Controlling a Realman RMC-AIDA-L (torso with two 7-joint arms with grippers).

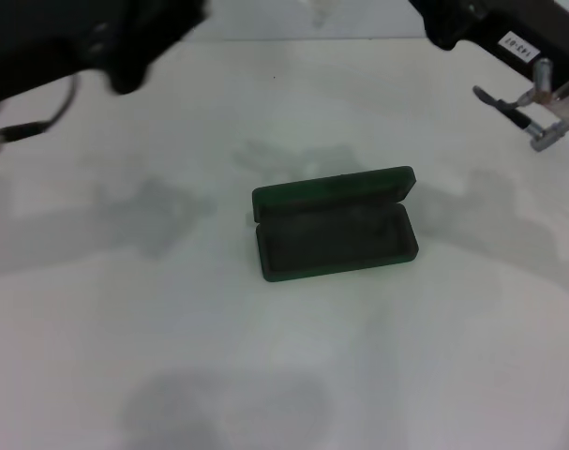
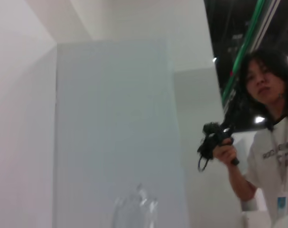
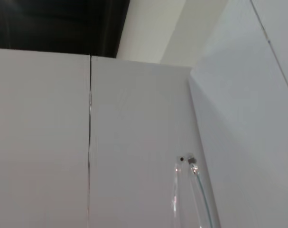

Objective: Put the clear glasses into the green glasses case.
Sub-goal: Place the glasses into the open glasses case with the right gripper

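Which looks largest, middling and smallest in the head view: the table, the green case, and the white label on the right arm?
1. table
2. green case
3. white label: it sits nearer the camera, yet it looks clearly smallest.

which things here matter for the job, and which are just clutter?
Job:
green case, open and empty
clear glasses, up off the table
left arm and right arm, both raised

Clutter:
metal clamp
person holding a black device
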